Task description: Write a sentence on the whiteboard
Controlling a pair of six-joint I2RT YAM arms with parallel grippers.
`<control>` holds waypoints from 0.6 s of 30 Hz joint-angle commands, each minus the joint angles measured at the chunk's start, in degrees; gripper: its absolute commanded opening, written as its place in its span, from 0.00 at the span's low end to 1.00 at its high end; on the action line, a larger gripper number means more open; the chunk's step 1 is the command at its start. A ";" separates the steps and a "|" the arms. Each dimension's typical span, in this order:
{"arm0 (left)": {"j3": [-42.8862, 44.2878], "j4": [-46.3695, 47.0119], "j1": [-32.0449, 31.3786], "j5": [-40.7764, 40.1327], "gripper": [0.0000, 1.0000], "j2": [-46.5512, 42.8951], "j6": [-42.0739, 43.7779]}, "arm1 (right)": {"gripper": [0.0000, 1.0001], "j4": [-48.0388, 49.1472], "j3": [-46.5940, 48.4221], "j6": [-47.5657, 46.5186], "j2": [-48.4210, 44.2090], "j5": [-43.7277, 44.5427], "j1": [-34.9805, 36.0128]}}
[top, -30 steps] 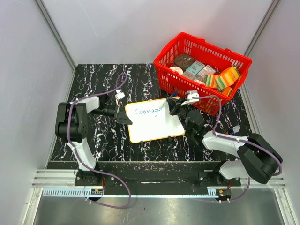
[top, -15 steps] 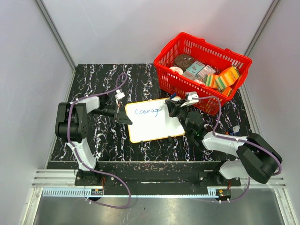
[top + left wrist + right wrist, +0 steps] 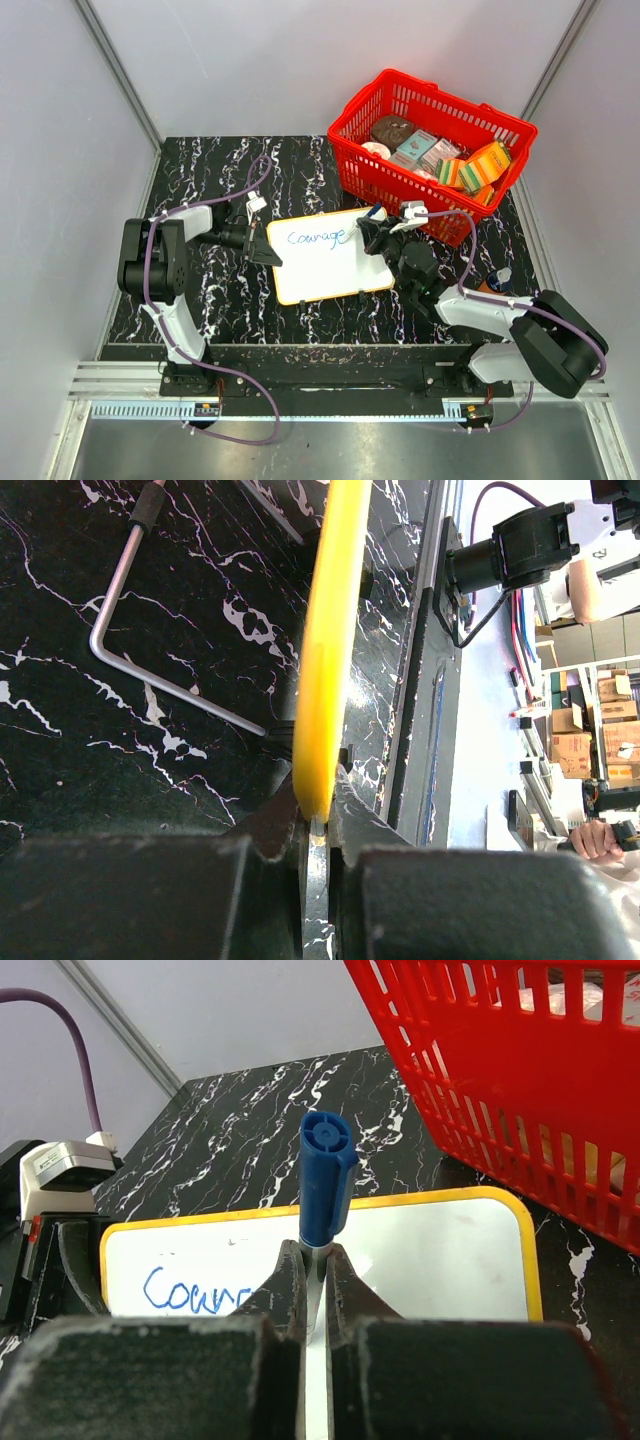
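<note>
Black marbled table (image 3: 205, 165), pale walls (image 3: 300, 60)

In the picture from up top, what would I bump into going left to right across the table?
left tool, clamped on the board's rim → whiteboard → right tool, holding the blue marker

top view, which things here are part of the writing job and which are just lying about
In the job:
whiteboard
blue writing, "Courage"
blue marker, clamped in the right gripper
left gripper, gripping the whiteboard's yellow rim
bent metal rod, part of the whiteboard's stand

Lying about:
red basket and the packets in it
</note>
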 commanded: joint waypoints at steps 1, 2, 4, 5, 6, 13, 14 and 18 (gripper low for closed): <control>0.87 0.25 -1.12 -7.51 0.00 0.86 2.70 | 0.00 -2.77 1.04 -2.41 -0.89 4.75 -0.47; 0.87 0.16 -1.12 -7.43 0.00 0.95 2.70 | 0.00 -2.94 1.31 -2.67 -0.80 5.10 -0.56; 0.78 0.34 -1.12 -7.51 0.00 0.86 2.79 | 0.00 -3.03 1.92 -3.02 -0.80 5.98 -0.56; 0.87 0.25 -1.12 -7.51 0.00 0.95 2.79 | 0.00 -3.03 2.19 -3.20 -0.89 6.07 -0.64; 0.87 0.25 -1.12 -7.43 0.00 0.95 2.70 | 0.00 -3.03 2.37 -3.29 -0.89 5.99 -0.73; 0.87 0.25 -1.12 -7.51 0.00 0.95 2.70 | 0.00 1.70 0.18 -4.52 -4.04 0.72 -0.82; 0.87 0.25 -1.12 -7.43 0.00 0.86 2.70 | 0.00 3.54 -0.53 -4.69 -5.10 -1.46 -0.82; 0.87 0.25 -1.12 -7.51 0.00 0.95 2.79 | 0.00 2.95 -2.03 -5.13 -9.85 -3.15 -0.82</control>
